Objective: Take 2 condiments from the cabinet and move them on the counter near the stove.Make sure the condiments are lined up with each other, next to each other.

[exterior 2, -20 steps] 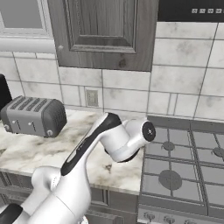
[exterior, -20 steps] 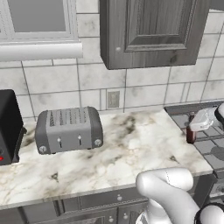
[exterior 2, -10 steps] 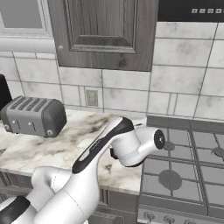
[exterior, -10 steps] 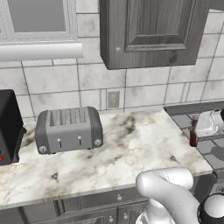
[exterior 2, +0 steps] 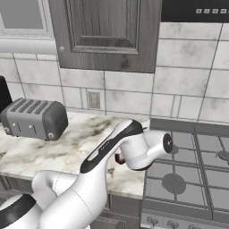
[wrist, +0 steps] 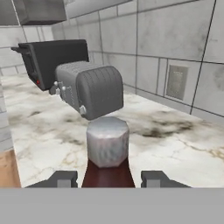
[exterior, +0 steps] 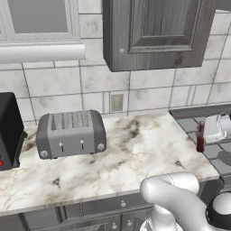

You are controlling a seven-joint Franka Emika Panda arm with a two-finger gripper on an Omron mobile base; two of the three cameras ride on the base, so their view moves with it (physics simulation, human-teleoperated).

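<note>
arm swung right, dark red bottle [exterior: 200, 136] carried nearer stove [exterior: 212, 135]

Bottle [wrist: 107, 168] body cut off below; toaster oven [exterior: 9, 131] cropped at left edge

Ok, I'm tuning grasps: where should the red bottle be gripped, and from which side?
Probably the red bottle by its body just under the grey cap, coming level from the stove side: it stands upright and slim, so the jaws fit either side.
</note>
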